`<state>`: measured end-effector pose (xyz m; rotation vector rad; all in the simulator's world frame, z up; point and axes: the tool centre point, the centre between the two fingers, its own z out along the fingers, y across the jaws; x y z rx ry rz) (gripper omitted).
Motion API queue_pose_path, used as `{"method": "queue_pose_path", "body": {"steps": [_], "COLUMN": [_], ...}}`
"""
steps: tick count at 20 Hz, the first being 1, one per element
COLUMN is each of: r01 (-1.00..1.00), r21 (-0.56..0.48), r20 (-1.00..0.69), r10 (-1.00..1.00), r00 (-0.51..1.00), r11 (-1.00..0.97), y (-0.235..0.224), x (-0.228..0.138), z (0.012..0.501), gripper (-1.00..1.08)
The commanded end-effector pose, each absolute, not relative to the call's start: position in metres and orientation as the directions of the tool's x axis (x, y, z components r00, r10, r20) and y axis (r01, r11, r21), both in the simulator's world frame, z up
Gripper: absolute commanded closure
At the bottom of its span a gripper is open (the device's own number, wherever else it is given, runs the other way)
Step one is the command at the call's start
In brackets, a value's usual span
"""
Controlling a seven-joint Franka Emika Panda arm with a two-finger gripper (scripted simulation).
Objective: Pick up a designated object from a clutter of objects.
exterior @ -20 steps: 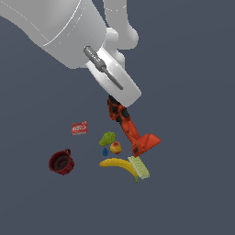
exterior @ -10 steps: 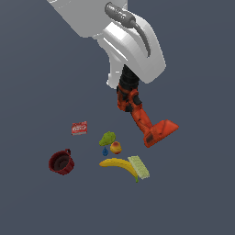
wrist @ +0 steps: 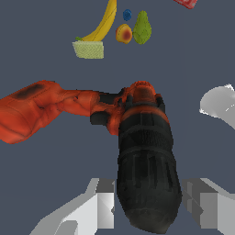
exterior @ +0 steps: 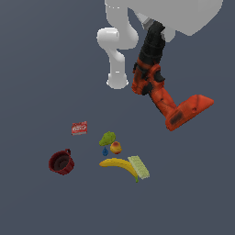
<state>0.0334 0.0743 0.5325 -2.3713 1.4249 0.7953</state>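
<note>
The claw [wrist: 149, 209] is clamped on the drill [exterior: 170, 98], its two pale fingers [wrist: 104, 206] pressing either side of the black front barrel, as the wrist view shows. In the exterior view the claw itself is partly hidden behind the arm and the drill's dark end. The drill hangs in the air, well above the dark floor [exterior: 36, 69] and clear of everything else. It tilts, with the black end up under the white arm [exterior: 151, 13] and the flat battery foot pointing down toward the exterior view's right.

Below it, still on the floor, lies the rest of the heap. A banana [exterior: 120, 165] touches a pale green sponge [exterior: 138, 167] at one end. Just beside them sit a green pear [exterior: 108, 138], an orange-red fruit [exterior: 116, 147] and a small blue item [exterior: 105, 151] too small to make out. A small red box [exterior: 79, 128] lies apart toward the exterior view's left, and a dark red pot [exterior: 61, 162] stands farther that way.
</note>
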Motion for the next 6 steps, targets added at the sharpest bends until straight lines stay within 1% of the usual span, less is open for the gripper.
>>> {"method": "queue_pose_path", "body": {"steps": [1, 6], "r01": [-0.874, -0.874], "r21": [0.049, 0.049], "r20": [-0.574, -0.575], "r10": [-0.73, -0.73], "r00": [0.371, 0.371], "r11": [-0.483, -0.483], "y": [0.08, 0.082], "x": [0.0315, 0.0317], "z": [0.5426, 0.5456], "gripper": [1.08, 1.08]}}
